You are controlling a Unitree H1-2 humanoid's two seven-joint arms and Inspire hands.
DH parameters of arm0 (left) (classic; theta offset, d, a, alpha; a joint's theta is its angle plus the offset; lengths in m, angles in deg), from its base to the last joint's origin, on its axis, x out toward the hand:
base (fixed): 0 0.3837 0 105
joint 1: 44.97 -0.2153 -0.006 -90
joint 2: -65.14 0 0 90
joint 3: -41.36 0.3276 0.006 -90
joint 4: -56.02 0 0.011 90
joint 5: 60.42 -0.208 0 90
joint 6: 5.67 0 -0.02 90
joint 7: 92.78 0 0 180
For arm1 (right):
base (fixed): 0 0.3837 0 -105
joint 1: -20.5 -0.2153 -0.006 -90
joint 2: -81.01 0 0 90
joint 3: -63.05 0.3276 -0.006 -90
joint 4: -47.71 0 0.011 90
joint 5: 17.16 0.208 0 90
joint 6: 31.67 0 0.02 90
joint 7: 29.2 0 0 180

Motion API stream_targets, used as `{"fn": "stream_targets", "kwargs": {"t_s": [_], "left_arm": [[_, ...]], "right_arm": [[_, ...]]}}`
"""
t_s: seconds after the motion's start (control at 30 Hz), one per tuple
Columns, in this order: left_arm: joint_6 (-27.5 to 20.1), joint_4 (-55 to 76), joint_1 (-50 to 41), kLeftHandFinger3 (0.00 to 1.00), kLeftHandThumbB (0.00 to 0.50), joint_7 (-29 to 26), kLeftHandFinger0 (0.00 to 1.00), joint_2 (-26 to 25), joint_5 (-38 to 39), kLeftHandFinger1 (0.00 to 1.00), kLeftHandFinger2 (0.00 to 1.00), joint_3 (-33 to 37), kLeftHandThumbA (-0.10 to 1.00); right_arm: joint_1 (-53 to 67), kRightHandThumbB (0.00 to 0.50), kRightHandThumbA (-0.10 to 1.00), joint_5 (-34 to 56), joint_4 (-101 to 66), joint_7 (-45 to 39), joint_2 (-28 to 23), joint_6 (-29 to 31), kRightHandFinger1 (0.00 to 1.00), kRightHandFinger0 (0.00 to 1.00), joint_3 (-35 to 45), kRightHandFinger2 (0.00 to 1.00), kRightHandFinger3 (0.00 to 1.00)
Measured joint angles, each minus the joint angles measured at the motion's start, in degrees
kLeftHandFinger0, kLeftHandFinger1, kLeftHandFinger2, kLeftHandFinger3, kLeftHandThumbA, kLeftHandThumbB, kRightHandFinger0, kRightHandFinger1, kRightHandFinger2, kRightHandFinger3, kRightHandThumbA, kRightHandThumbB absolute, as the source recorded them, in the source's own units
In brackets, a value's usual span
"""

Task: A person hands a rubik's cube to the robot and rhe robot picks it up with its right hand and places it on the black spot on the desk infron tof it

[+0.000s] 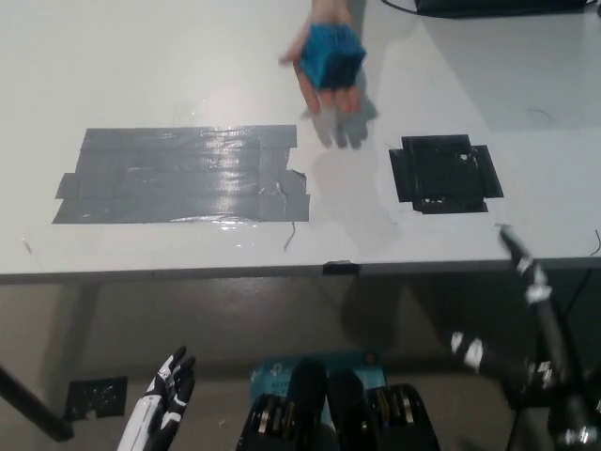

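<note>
So we've got the white desk (188, 56) filling most of the head view, and we'll use the black spot (445, 174) as our anchor, since it's the patch of black tape stuck flat on the desk's right half.

The rubik's cube (332, 54) isn't on the desk surface at all. It's sitting on a person's hand (327, 70) that reaches in from the top edge, up and to the left of the black spot and clearly apart from it. We can only make out blue faces on the cube, and it's a bit blurry, so no other colours from us. The person's palm faces up with the fingers spread out under and past the cube, pointing toward the near edge of the desk. There's a soft shadow of that hand on the desk just below it.

Well to the left of the black spot there's a much bigger rectangle of shiny grey tape (183, 175), also flat on the desk.

Our right hand (526, 268) is below and slightly right of the black spot, around the desk's front edge. It's thin, dark and smeared in the picture, so we can't tell whether the fingers are spread or curled.

Our left hand (167, 390) hangs far down-left of the black spot, below desk level, fingers apart and holding nothing.
</note>
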Motion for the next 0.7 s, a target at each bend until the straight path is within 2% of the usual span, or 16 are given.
{"fn": "stream_targets", "kwargs": {"t_s": [0.07, 0.13, 0.23, 0.4, 0.5, 0.53, 0.63, 0.7], "left_arm": [[-0.08, -0.01, -0.32, 1.00, 0.078, 0.00, 1.00, 0.07, -0.03, 1.00, 1.00, 0.17, 0.85], [-0.11, 0.01, -0.49, 1.00, 0.078, 0.00, 1.00, 0.13, -0.07, 1.00, 1.00, 0.32, 0.84], [-0.11, 0.01, -0.34, 1.00, 0.062, 0.00, 1.00, 0.12, -0.11, 1.00, 1.00, 0.42, 0.84], [-0.35, -0.01, 0.05, 1.00, 0.077, 0.00, 1.00, 0.15, -0.22, 1.00, 1.00, 0.52, 0.87], [-0.46, -0.05, 0.56, 1.00, 0.077, 0.00, 1.00, 0.10, -0.29, 1.00, 1.00, 0.56, 0.85], [-0.46, -0.09, 0.83, 1.00, 0.077, 0.00, 1.00, 0.11, -0.28, 1.00, 1.00, 0.55, 0.85], [-0.47, -0.17, 2.03, 1.00, 0.069, 0.00, 1.00, 0.16, -0.28, 1.00, 1.00, 0.56, 0.85], [-0.55, -0.16, 2.44, 1.00, 0.071, 0.00, 1.00, 0.20, -0.31, 1.00, 1.00, 0.62, 0.86]], "right_arm": [[-3.96, 0.262, 0.92, 0.05, -0.79, -0.54, -0.23, -2.30, 1.00, 1.00, 0.70, 1.00, 1.00], [-8.21, 0.296, 0.94, 0.25, 0.23, -1.08, -0.66, -4.12, 1.00, 1.00, 1.27, 1.00, 1.00], [-15.65, 0.318, 0.97, 0.86, 4.57, -1.86, -1.54, -6.25, 1.00, 1.00, 1.79, 1.00, 1.00], [-24.74, 0.376, 1.00, 1.63, 14.00, -3.13, -2.22, -8.00, 1.00, 1.00, 1.46, 1.00, 1.00], [-30.48, 0.369, 1.00, 1.60, 22.18, -3.80, -2.50, -8.48, 1.00, 1.00, 0.57, 1.00, 1.00], [-31.91, 0.425, 1.00, 1.54, 24.11, -3.98, -2.57, -8.54, 1.00, 1.00, 0.27, 1.00, 1.00], [-37.47, 0.471, 1.00, 1.40, 30.72, -4.34, -2.66, -8.79, 1.00, 1.00, -0.61, 1.00, 1.00], [-40.39, 0.453, 0.94, 1.80, 34.43, -4.49, -2.33, -9.27, 1.00, 1.00, -0.65, 1.00, 1.00]]}}
